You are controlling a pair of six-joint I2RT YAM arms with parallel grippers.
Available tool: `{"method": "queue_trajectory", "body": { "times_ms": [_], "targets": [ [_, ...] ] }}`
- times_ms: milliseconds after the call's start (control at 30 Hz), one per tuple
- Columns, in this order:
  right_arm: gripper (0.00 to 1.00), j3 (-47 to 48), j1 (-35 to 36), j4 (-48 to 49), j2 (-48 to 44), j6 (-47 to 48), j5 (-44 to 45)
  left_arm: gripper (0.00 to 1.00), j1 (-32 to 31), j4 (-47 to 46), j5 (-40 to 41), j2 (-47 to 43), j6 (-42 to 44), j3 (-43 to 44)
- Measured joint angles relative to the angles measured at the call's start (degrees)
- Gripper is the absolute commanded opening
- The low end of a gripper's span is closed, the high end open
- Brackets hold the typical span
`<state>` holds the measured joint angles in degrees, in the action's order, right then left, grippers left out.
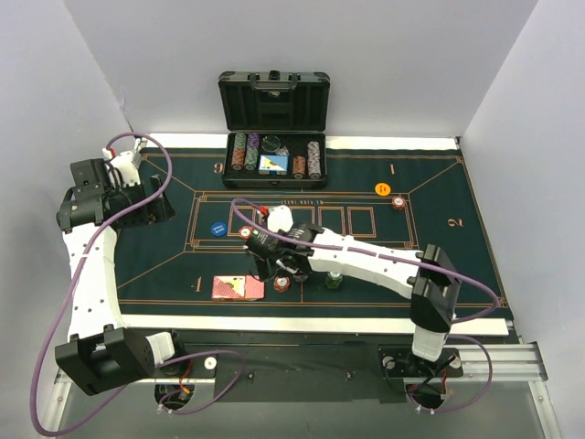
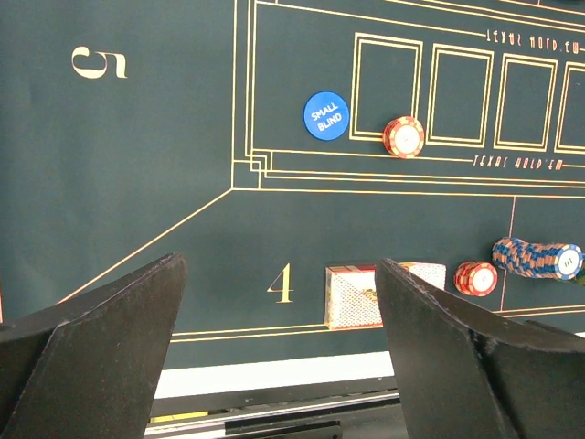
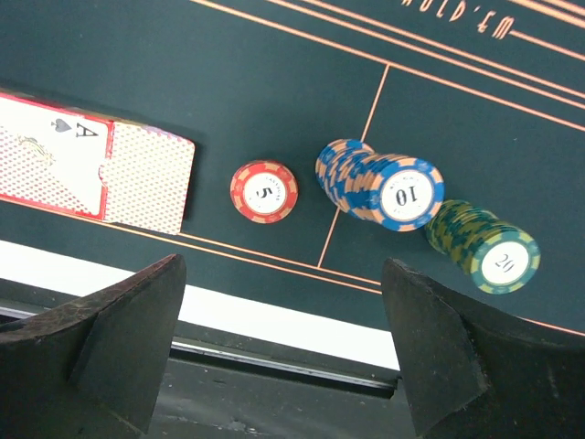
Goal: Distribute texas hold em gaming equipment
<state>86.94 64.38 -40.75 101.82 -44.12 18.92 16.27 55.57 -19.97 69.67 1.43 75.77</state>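
R gripper (image 3: 283, 274) hangs low over the chips at the near edge of the mat, jaws spread wide, nothing in them.

Just beyond its fingers, L to R in the wrist view: cards (image 3: 101, 169), an ace of spades face up with a red-backed one; a short red chip stack (image 3: 263, 191) just beside them; a leaning blue chip stack (image 3: 393, 187); and, touching it, a green chip stack (image 3: 489, 247). All lie on the green mat (image 3: 228, 73), apart from the fingers. L gripper (image 2: 279, 274) is off at the mat's left side, jaws also wide, gripping nothing. Farther out: blue disc (image 2: 326, 115) marked SMALL BLIND w/ a red chip (image 2: 403, 136) near it, orange disc (image 1: 383, 189) w/ another red chip (image 1: 398, 202) beside it. Black case (image 1: 274, 128) stands lid-up at the far edge, chip rows inside.
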Motion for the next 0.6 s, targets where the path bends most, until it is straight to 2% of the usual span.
{"method": "queue_trajectory", "body": {
  "times_ms": [600],
  "targets": [
    [0.77, 0.0, 1.2, 4.1, 11.1, 0.1, -7.3, 0.96, 0.0, 0.0, 0.7, 0.0, 0.6, 0.0]
  ]
}}
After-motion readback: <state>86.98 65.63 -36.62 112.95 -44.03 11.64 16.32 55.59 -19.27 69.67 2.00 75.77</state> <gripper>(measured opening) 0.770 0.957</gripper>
